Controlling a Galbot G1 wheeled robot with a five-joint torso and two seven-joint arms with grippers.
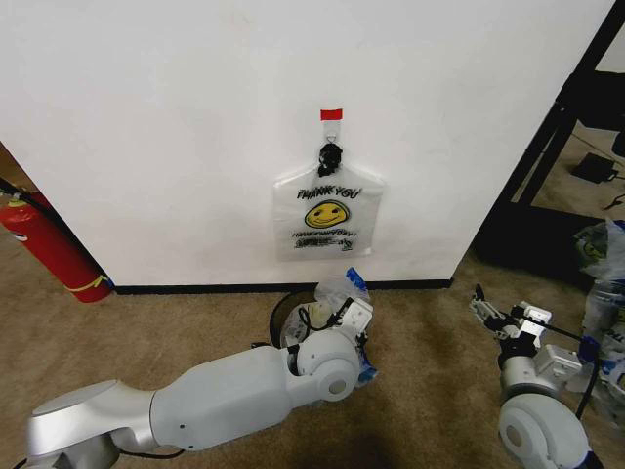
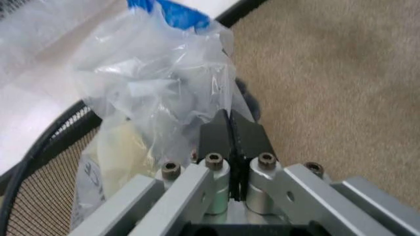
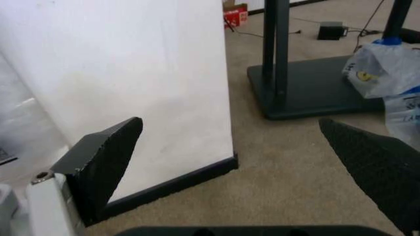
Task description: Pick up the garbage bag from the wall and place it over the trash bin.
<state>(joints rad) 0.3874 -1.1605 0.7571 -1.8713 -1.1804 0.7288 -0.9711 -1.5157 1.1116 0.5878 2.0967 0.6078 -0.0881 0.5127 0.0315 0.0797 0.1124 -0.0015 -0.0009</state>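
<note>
A thin translucent garbage bag (image 1: 344,289) with a blue rim strip (image 2: 172,14) bunches up over the trash bin (image 1: 281,313), whose black mesh rim (image 2: 39,162) runs beside it. My left gripper (image 1: 342,315) is shut on a fold of this bag, its black fingertips (image 2: 218,132) pressed together. On the white wall (image 1: 176,117) another bag of the same kind (image 1: 330,211), with a smiley face and "THANK YOU", hangs flat from a black hook (image 1: 330,154) under red tape (image 1: 332,114). My right gripper (image 1: 480,305) hovers low at the right, open (image 3: 229,123), holding nothing.
A red fire extinguisher (image 1: 49,244) leans at the wall's left end. A black stand with a flat base (image 3: 308,93) is past the wall's right corner. Clear bags stuffed with clutter (image 1: 601,283) lie at the far right. Brown carpet (image 1: 430,332) lies between the arms.
</note>
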